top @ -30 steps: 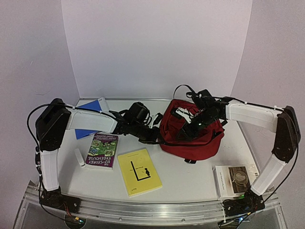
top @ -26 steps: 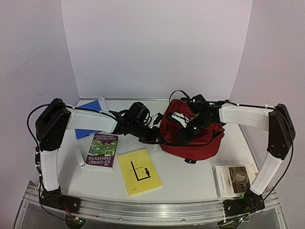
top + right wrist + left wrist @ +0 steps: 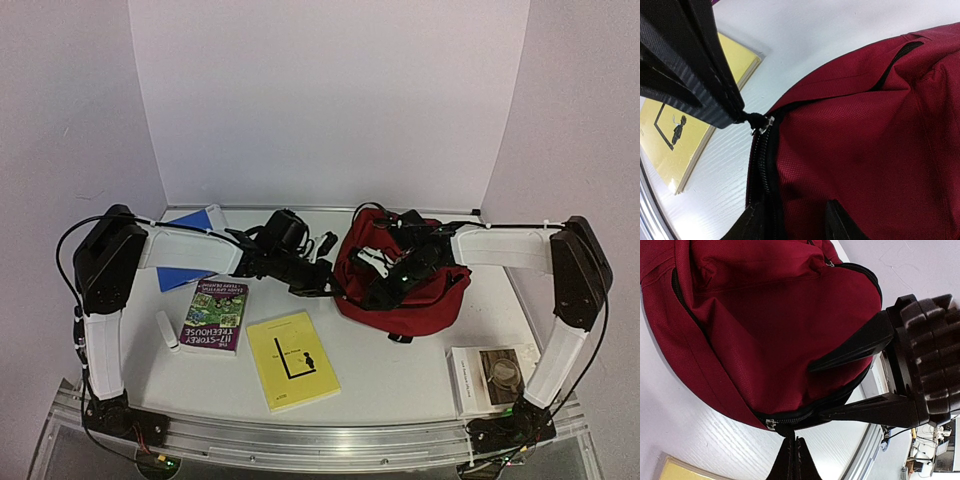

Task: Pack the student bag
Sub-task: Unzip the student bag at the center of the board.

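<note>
Toward the far right of the worktop, between the two arms, lies the student bag, slumped and soft, its zip open along part of the stretch in view. At its near-left edge the left pincer is pinched tight on the black zip pull, right beside the metal slider. The right pincer stands partly spread astride the bag's rim just beside that slider, with cloth bulging between its fingers; whether they actually press the cloth I cannot tell. The main risk, as I judge it, is that the bag is not anchored. If the right pincer has no firm hold, a tug on the pull would drag the whole limp bag across the worktop rather than run the slider. The pull is small and held at the very fingertips, so it could slip free. Loose cloth by the zip could bunch into the slider and jam it. The two pincers sit very near each other and might knock together, and a sliding bag could shove the yellow book nearby.
</note>
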`<action>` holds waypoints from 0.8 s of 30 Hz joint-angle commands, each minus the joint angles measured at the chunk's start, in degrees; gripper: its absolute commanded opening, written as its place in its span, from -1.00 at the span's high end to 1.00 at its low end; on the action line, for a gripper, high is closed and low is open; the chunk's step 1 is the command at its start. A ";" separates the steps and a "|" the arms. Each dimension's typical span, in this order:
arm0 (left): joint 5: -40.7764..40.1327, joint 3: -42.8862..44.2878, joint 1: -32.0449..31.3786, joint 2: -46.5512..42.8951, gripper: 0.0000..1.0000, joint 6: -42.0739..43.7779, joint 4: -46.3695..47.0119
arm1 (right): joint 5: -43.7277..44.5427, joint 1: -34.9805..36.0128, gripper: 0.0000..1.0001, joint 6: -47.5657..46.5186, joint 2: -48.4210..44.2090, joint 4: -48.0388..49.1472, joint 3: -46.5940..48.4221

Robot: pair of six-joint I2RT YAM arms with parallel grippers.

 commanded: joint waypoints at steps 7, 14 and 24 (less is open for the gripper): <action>-0.43 2.09 1.79 0.40 1.00 -0.78 2.22 | 0.43 0.57 1.00 -0.63 -2.40 -2.16 -0.03; -1.85 2.15 3.79 2.33 1.00 -2.13 1.95 | 0.46 0.59 1.00 -0.01 -9.22 -3.08 -2.87; -2.25 5.06 5.90 5.69 1.00 -2.46 1.46 | 1.96 0.56 1.00 -0.45 -14.41 -5.13 -5.62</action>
